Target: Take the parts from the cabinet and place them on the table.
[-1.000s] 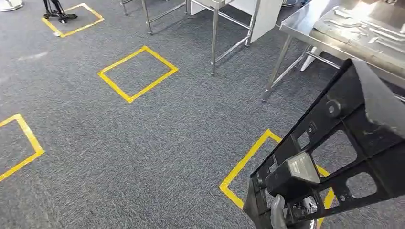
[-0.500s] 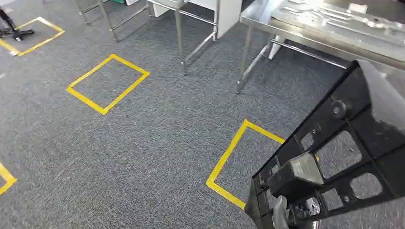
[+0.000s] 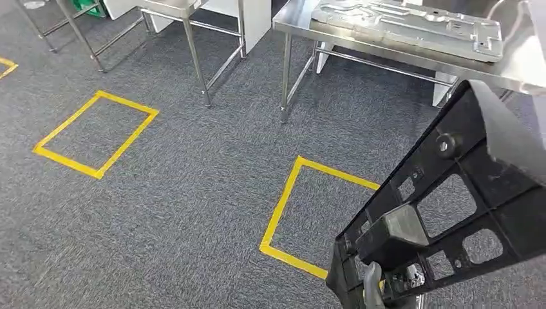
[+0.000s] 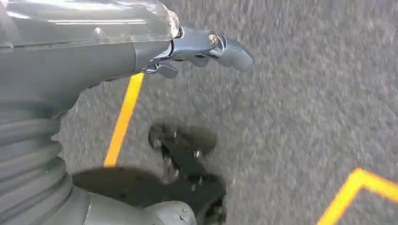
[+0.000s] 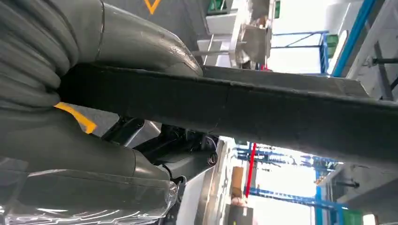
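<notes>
Grey carpet (image 3: 193,193) marked with yellow tape squares (image 3: 96,132) lies under a large black plastic frame part (image 3: 451,212), which is carried tilted above the floor, short of the steel table (image 3: 360,29) — a silver stamped panel (image 3: 412,22) is laid on that table. The part is gripped by the right hand (image 5: 94,117), wrapped around its edge. The left hand (image 4: 202,51) is held over the carpet, fingers (image 4: 234,49) slightly curled, nothing grasped.
</notes>
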Robot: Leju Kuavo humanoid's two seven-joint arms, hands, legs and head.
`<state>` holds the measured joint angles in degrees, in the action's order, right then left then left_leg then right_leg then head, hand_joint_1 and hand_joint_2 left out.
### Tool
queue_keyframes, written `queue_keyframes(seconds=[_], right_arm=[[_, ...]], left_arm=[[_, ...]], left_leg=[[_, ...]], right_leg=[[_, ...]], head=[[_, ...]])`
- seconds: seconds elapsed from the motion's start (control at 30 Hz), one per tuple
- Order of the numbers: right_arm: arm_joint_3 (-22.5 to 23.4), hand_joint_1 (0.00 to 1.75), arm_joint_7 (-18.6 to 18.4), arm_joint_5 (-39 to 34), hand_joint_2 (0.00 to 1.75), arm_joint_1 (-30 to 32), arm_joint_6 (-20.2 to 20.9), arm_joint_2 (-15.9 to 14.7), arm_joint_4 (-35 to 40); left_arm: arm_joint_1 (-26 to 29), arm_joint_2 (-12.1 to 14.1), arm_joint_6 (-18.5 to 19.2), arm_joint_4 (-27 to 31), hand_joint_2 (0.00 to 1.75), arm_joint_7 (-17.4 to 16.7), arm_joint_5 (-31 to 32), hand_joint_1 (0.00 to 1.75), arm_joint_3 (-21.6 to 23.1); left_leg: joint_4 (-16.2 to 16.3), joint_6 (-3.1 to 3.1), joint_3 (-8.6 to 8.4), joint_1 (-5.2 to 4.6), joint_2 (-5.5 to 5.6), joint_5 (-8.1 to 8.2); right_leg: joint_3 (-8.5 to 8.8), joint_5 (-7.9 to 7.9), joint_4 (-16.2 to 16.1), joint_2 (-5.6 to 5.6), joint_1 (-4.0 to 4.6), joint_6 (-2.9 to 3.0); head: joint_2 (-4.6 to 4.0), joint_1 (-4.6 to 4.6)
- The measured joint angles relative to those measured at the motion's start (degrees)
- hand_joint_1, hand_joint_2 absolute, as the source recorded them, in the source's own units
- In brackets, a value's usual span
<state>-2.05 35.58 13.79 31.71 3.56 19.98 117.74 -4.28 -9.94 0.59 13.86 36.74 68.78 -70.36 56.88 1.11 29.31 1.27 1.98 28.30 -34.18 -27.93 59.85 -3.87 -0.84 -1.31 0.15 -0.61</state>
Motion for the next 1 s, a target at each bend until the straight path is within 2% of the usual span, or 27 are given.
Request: queue_keyframes(seconds=[0.03, 0.1, 0.13, 0.17, 0.2, 0.23, 0.27, 0.3, 0.33, 0.37, 0.43, 0.47, 0.5, 0.53, 0.57, 0.6, 0.63, 0.67, 0.7, 0.73, 0.77, 0.8, 0.83, 0.87, 0.9, 0.97, 1.0], right_arm=[[0.0, 1.75, 0.0, 0.1, 1.75, -0.2, 0.0, -0.1, 0.0], [-0.3, 1.75, -0.1, 0.2, 1.75, -0.6, 0.0, -0.2, -0.3], [-0.2, 1.75, -0.1, 0.2, 1.75, -0.6, 0.0, -0.2, -0.4], [-0.2, 1.75, -0.2, 0.2, 1.75, -0.5, 0.0, -0.3, -0.5], [-0.2, 1.75, -0.3, 0.2, 1.75, -0.5, 0.0, -0.4, -0.7], [-0.3, 1.75, -0.4, 0.3, 1.75, -0.6, 0.0, -0.5, -0.7], [-0.5, 1.75, -0.6, 0.4, 1.75, -0.6, -0.2, -0.5, -0.7], [-0.7, 1.75, -0.7, 0.5, 1.75, -0.6, -0.4, -0.6, -0.7], [-0.8, 1.75, -0.7, 0.5, 1.75, -0.8, -0.5, -0.6, -0.8], [-1.0, 1.75, -0.8, 0.6, 1.75, -0.8, -0.6, -0.7, -0.8], [-1.1, 1.75, -0.8, 0.6, 1.75, -0.8, -0.9, -0.8, -0.8], [-1.2, 1.75, -0.9, 0.7, 1.75, -0.8, -1.0, -0.9, -0.8], [-1.4, 1.75, -1.0, 0.8, 1.75, -0.7, -1.1, -0.9, -0.8], [-1.6, 1.75, -1.1, 0.8, 1.75, -0.9, -1.1, -0.9, -0.8], [-1.9, 1.75, -1.3, 0.8, 1.75, -1.2, -1.1, -0.9, -1.0], [-2.1, 1.75, -1.4, 0.8, 1.75, -1.3, -1.1, -1.0, -1.1], [-2.2, 1.75, -1.4, 0.8, 1.75, -1.4, -1.1, -1.0, -1.3], [-2.3, 1.75, -1.4, 0.8, 1.75, -1.4, -1.3, -1.0, -1.4], [-2.4, 1.75, -1.6, 0.8, 1.75, -1.5, -1.5, -1.1, -1.7], [-2.4, 1.75, -1.7, 0.8, 1.75, -1.5, -1.7, -1.2, -1.8], [-2.6, 1.75, -1.7, 0.8, 1.75, -1.5, -2.1, -1.3, -1.9], [-2.7, 1.75, -1.7, 0.8, 1.75, -1.5, -2.3, -1.4, -1.9], [-2.8, 1.75, -1.8, 0.8, 1.75, -1.5, -2.9, -1.4, -1.9], [-2.8, 1.75, -1.9, 0.9, 1.75, -1.7, -3.6, -1.4, -2.0], [-2.8, 1.75, -2.2, 1.0, 1.75, -1.6, -4.3, -1.4, -2.0], [-2.8, 1.75, -3.1, 1.3, 1.75, -1.6, -5.7, -1.5, -2.0], [-2.8, 1.75, -3.3, 1.4, 1.75, -1.5, -6.2, -1.5, -2.0]], left_arm=[[0.0, 0.0, 0.0, 0.0, 1.75, 0.0, 0.1, 0.0, 0.0], [0.3, 0.0, 0.0, 0.0, 1.75, 0.0, 0.2, 0.0, 0.0], [0.4, 0.0, 0.0, 0.0, 1.75, 0.0, 0.2, 0.0, 0.0], [0.4, 0.0, 0.0, 0.0, 1.75, 0.0, 0.2, 0.0, 0.0], [0.3, 0.0, 0.0, 0.0, 1.75, 0.0, 0.3, 0.0, 0.0], [0.2, 0.0, 0.0, 0.0, 1.75, 0.0, 0.3, 0.0, 0.1], [0.1, 0.0, 0.0, 0.0, 1.75, 0.0, 0.3, 0.0, 0.1], [0.0, -0.1, 0.0, 0.0, 1.75, 0.0, 0.4, 0.0, 0.2], [0.0, -0.1, 0.0, 0.0, 1.75, 0.0, 0.4, 0.0, 0.2], [-0.1, -0.1, 0.0, 0.0, 1.75, 0.1, 0.4, 0.0, 0.2], [-0.3, -0.2, 0.0, 0.0, 1.75, 0.1, 0.4, 0.0, 0.3], [-0.4, -0.2, 0.0, 0.0, 1.75, 0.1, 0.4, 0.0, 0.3], [-0.4, -0.2, 0.0, 0.0, 1.75, 0.2, 0.4, 0.0, 0.3], [-0.5, -0.2, 0.0, 0.0, 1.75, 0.2, 0.4, 0.0, 0.3], [-0.3, -0.2, 0.0, 0.0, 1.75, 0.2, 0.4, 0.0, 0.3], [-0.2, -0.2, 0.0, 0.0, 1.75, 0.2, 0.5, 0.0, 0.3], [-0.1, -0.2, 0.0, 0.0, 1.75, 0.2, 0.6, 0.0, 0.3], [0.0, -0.2, 0.0, 0.0, 1.75, 0.2, 0.6, 0.0, 0.3], [0.0, -0.2, 0.0, 0.0, 1.75, 0.2, 0.6, 0.0, 0.3], [0.0, -0.2, 0.0, 0.0, 1.75, 0.2, 0.6, 0.0, 0.3], [-0.1, -0.2, 0.0, 0.0, 1.75, 0.2, 0.6, 0.0, 0.3], [-0.1, -0.2, 0.0, 0.0, 1.75, 0.2, 0.6, 0.0, 0.3], [-0.1, -0.1, 0.0, 0.0, 1.75, 0.1, 0.6, 0.0, 0.3], [0.0, -0.1, 0.0, 0.0, 1.75, 0.1, 0.6, 0.0, 0.3], [-0.2, -0.1, 0.1, 0.0, 1.75, 0.1, 0.5, 0.0, 0.3], [-0.2, -0.1, 0.7, 0.0, 1.75, 0.1, 0.4, 0.0, 0.2], [-0.2, -0.2, 0.7, 0.0, 1.75, 0.1, 0.4, 0.0, 0.3]], left_leg=[[0.0, 0.31, 0.09, -0.05, -0.75, -0.07], [0.0, 0.42, 0.18, -0.28, -2.6, 0.02], [0.0, 0.49, 0.25, -0.32, -3.53, 0.1], [0.0, 0.42, 0.22, -0.33, -4.38, 0.15], [0.1, 0.28, 0.14, -0.33, -5.19, 0.27], [0.1, 0.14, -0.05, -0.33, -5.88, 0.42], [0.1, -0.08, -0.33, -0.33, -6.48, 0.59], [0.1, -0.35, -0.74, -0.49, -6.99, 0.82], [0.1, -0.7, -0.73, -0.89, -7.42, 1.04], [0.1, -1.01, -0.92, -0.89, -7.84, 1.22], [-0.2, -1.48, -1.5, -0.88, -9.17, 1.32], [-0.2, -1.9, -1.82, -0.9, -9.87, 1.56], [0.6, -2.33, -1.67, -0.54, -7.33, 2.22], [3.3, -2.4, -0.43, -0.44, -4.37, 4.36], [7.4, -2.46, 1.52, -0.39, -3.1, 6.72], [12.5, -2.57, 3.93, -0.38, -2.54, 8.98], [16.4, -2.65, 5.92, -0.4, -2.45, 10.24], [18.5, -2.69, 7.18, -0.39, -2.44, 10.11], [17.5, -2.6, 7.02, -0.39, -2.38, 8.38], [13.8, -2.45, 5.76, -0.39, -2.26, 5.59], [8.6, -2.25, 3.69, -0.37, -1.75, 2.45], [3.6, -2.0, 1.72, -0.3, -0.33, -0.06], [1.9, -1.54, 0.95, -0.06, 3.24, 0.71], [0.9, -1.5, 1.21, -0.05, 3.56, 0.45], [1.1, -1.3, 1.3, -0.43, 2.86, 0.62], [0.6, -0.3, 1.03, -0.65, 2.06, 1.56], [0.0, 0.33, 0.23, -0.04, 1.68, 0.94]], right_leg=[[-1.63, -2.15, 3.2, 1.97, 0.05, -0.08], [-5.73, -6.25, 11.7, 3.16, -0.07, -0.43], [-7.24, -7.15, 14.8, 3.33, -0.1, -0.55], [-7.52, -6.65, 15.4, 3.52, -0.14, -0.62], [-6.4, -4.87, 13.2, 3.78, -0.15, -0.59], [-3.9, -2.39, 8.9, 4.22, -0.13, -0.43], [-0.84, -0.06, 3.5, 5.31, -0.04, -0.16], [1.85, 0.66, -1.5, 8.79, 0.31, 0.28], [2.08, 0.24, -1.7, 9.87, 0.86, 0.67], [1.93, 0.38, -1.8, 8.81, 0.86, 0.93], [1.63, 0.27, -1.7, 7.55, 1.13, 1.35], [1.78, 0.56, -2.3, 6.71, 0.73, 1.87], [2.06, 0.87, -2.6, 6.1, 0.41, 2.18], [2.01, 1.01, -2.7, 5.5, 0.23, 2.62], [1.92, 1.05, -2.7, 4.81, 0.23, 2.82], [1.87, 1.06, -2.7, 3.98, 0.25, 2.91], [1.84, 1.06, -2.6, 3.19, 0.33, 2.93], [1.9, 1.05, -2.6, 2.26, 0.35, 2.93], [2.02, 1.03, -2.5, 1.34, 0.35, 2.92], [2.08, 0.98, -2.4, 0.44, 0.35, 2.86], [2.15, 0.89, -2.2, -0.42, 0.34, 2.72], [2.16, 0.8, -2.0, -1.14, 0.32, 2.58], [1.84, 0.71, -1.8, -1.65, 0.23, 2.29], [1.47, 0.61, -1.2, -2.12, 0.49, 1.94], [1.13, 0.6, -1.6, -2.57, -0.02, 1.42], [1.11, -0.29, -2.1, -3.45, -0.03, 0.49], [1.38, -0.16, -1.6, -2.61, -0.08, 0.45]], head=[[0.0, -0.35], [0.0, -0.31], [0.02, -0.33], [0.0, -0.35], [0.02, -0.38], [0.0, -0.35], [0.0, -0.35], [0.0, -0.36], [0.0, -0.31], [0.0, -0.24], [0.02, -0.22], [0.02, -0.31], [0.0, -0.18], [0.0, 0.08], [0.02, 0.3], [0.0, 0.37], [0.0, 0.35], [0.0, 0.39], [0.02, 0.34], [0.0, 0.39], [0.0, 0.37], [0.0, 0.41], [0.0, 0.28], [0.0, 0.19], [0.0, 0.3], [0.0, 0.33], [0.02, 0.41]])
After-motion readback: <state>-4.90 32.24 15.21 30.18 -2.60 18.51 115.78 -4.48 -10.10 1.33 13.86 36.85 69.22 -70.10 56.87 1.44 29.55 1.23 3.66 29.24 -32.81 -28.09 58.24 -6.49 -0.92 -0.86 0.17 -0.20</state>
